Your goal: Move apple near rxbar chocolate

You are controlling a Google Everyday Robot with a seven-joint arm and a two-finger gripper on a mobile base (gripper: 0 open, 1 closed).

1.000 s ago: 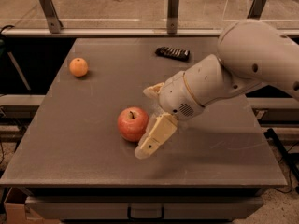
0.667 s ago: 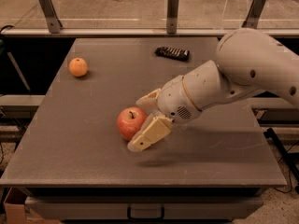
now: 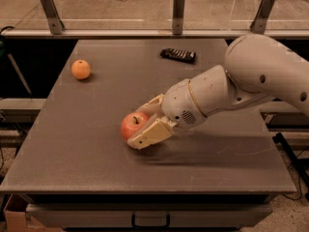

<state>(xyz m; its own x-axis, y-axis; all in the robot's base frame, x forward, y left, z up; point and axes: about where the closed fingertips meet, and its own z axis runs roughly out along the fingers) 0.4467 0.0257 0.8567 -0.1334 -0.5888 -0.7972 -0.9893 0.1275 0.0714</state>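
Observation:
The red-pink apple (image 3: 132, 123) rests on the grey table (image 3: 72, 144), left of the middle. My gripper (image 3: 139, 125) reaches in from the right and is closed around the apple. One cream finger (image 3: 148, 133) lies against its front right side, and the other finger (image 3: 153, 102) is behind it. The rxbar chocolate (image 3: 178, 55), a dark flat bar, lies at the far side of the table, well beyond the apple and to its right.
A small orange fruit (image 3: 80, 69) sits at the far left of the table. A rail with metal posts (image 3: 178, 11) runs behind the far edge. My large white arm (image 3: 251, 76) covers the right part of the table.
The gripper has moved left from beside the apple to around it, and its fingers have drawn closer together. The apple has stayed in place.

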